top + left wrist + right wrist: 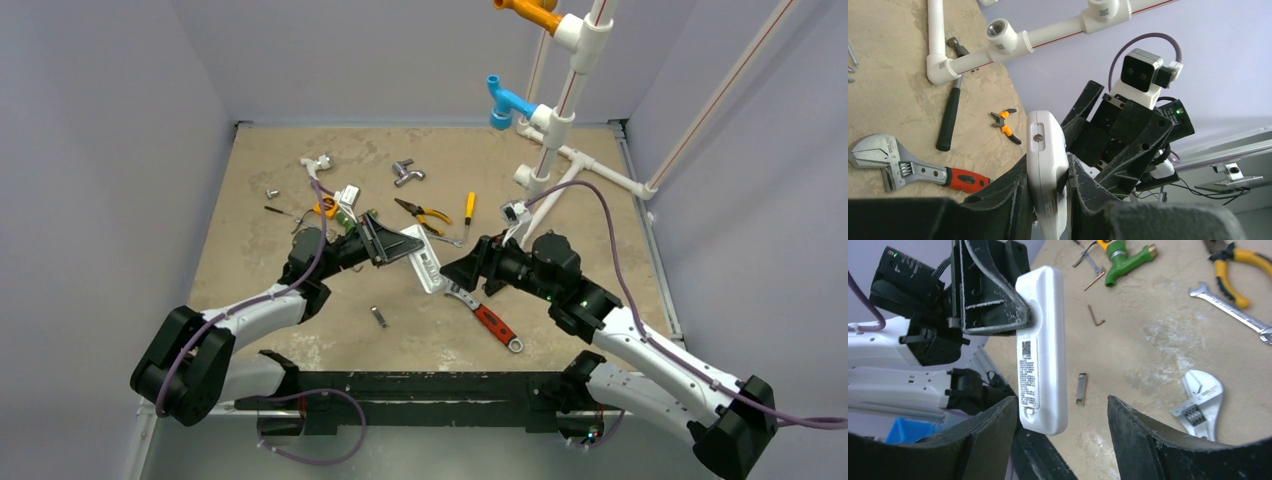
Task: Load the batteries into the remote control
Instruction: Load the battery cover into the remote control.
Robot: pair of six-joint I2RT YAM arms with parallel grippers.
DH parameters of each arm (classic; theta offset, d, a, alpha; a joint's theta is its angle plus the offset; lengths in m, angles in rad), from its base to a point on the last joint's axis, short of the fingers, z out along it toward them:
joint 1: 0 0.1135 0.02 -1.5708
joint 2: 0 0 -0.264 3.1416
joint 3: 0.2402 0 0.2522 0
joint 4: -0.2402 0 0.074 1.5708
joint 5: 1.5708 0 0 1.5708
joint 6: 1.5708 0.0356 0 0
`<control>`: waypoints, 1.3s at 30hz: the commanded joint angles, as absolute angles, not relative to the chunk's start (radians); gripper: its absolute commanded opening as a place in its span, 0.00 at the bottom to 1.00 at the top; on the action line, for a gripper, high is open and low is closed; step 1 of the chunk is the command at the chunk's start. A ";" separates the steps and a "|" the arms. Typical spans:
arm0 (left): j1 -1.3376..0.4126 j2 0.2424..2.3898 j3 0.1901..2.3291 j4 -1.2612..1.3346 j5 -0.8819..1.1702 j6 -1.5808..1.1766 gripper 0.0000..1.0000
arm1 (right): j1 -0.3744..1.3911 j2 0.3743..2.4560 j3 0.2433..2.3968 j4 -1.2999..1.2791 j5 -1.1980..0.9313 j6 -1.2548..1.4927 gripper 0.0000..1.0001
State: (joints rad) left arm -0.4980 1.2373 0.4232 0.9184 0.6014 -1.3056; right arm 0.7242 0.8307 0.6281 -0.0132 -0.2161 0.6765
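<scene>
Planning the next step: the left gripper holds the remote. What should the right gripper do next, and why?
Probably ease the open right gripper onto the remote control at its free end, near the cover tab: the left gripper clamps the other end; the labelled back looks closed.

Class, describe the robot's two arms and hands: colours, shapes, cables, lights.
The left arm and right arm have white shells and black joints. The left hand and right hand are black, each with two wedge-shaped, rough-faced fingers. A purple cable loops along each arm. The right wrist carries a pale boxy camera and a green light.
</scene>
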 commanded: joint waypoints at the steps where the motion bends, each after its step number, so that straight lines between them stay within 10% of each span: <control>1: -0.502 1.207 0.481 1.014 0.638 -1.282 0.00 | 0.721 0.863 0.578 0.210 -0.337 0.739 0.66; 24: -0.503 1.301 0.526 1.239 0.734 -1.360 0.00 | 0.720 0.921 0.542 0.405 -0.404 0.847 0.62; 39: -0.506 1.283 0.524 1.204 0.727 -1.341 0.00 | 0.722 0.986 0.590 0.398 -0.428 0.834 0.37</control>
